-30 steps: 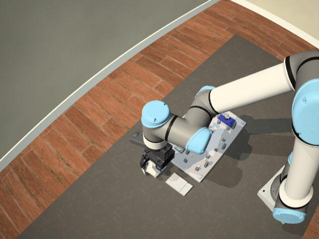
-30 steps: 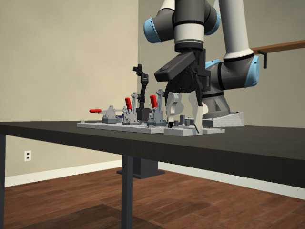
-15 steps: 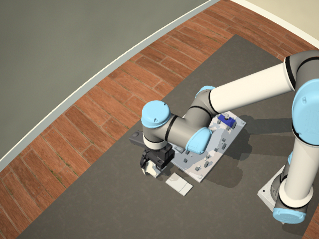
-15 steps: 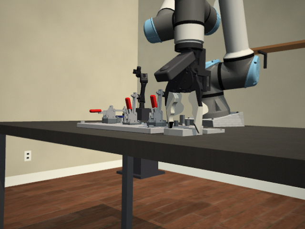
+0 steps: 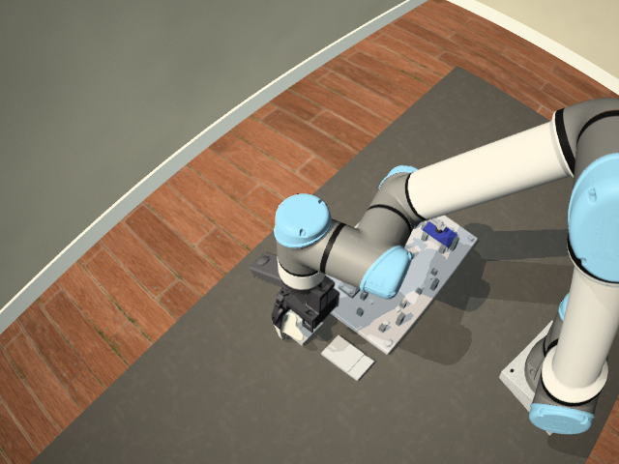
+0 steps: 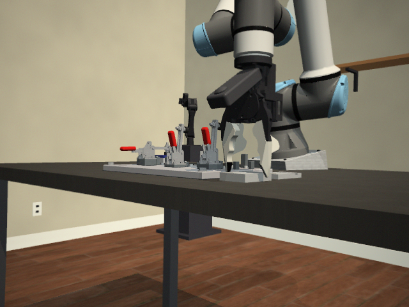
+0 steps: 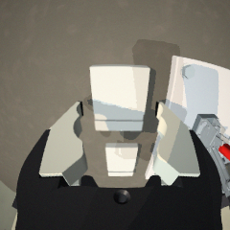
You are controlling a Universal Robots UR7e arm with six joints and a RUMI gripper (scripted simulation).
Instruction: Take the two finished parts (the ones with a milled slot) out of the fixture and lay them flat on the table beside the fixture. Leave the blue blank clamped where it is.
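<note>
The gripper is standing over a pale finished part lying flat on the counter just beside the fixture. The jaws are sitting half open astride it, one at each long side, seemingly not pressing it and gripping nothing. A second finished part is lying flat near the fixture's corner. The blue blank is sitting at the fixture's far end.
</note>
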